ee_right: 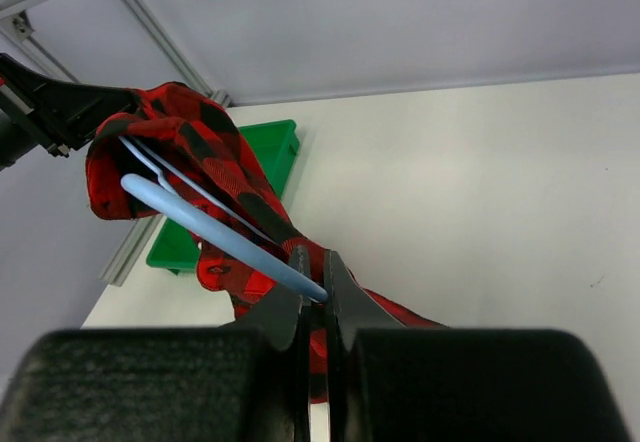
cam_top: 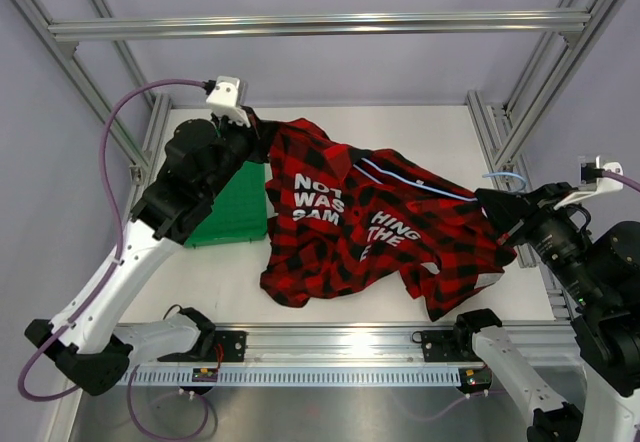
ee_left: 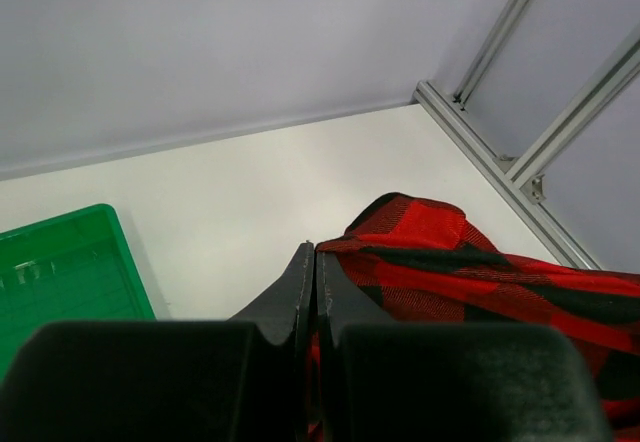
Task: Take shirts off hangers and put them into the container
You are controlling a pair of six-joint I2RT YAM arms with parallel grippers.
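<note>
My left tool (cam_top: 262, 134) is shut tight. It pinches a bit of the red and black shirt (cam_top: 370, 222) near the far left end of the cloth. That end is held up off the tabletop (cam_top: 420, 127). From my left wrist I see my two black fingers (ee_left: 300, 282) pressed together, with red cloth right next to them and a bit of red down between them.

My right tool (ee_right: 313, 267) is shut too. It grips the thin light-blue hanger (ee_right: 220, 232). The blue bar runs from my fingertips up and away into the shirt, so the hanger is inside the cloth. From above, a thin blue line shows along the top edge of the shirt, and a small blue loop shows beside my right tool.

The shirt is stretched between my two tools. Its middle and lower parts hang in the air above the tabletop. Big white letters (cam_top: 318, 200) show on it.

The green tray (cam_top: 230, 212) sits on the left side of the tabletop, partly under my left arm. The shirt is not inside it. The left edge of the shirt comes right up to the right side of the tray, but I cannot tell if they touch.
</note>
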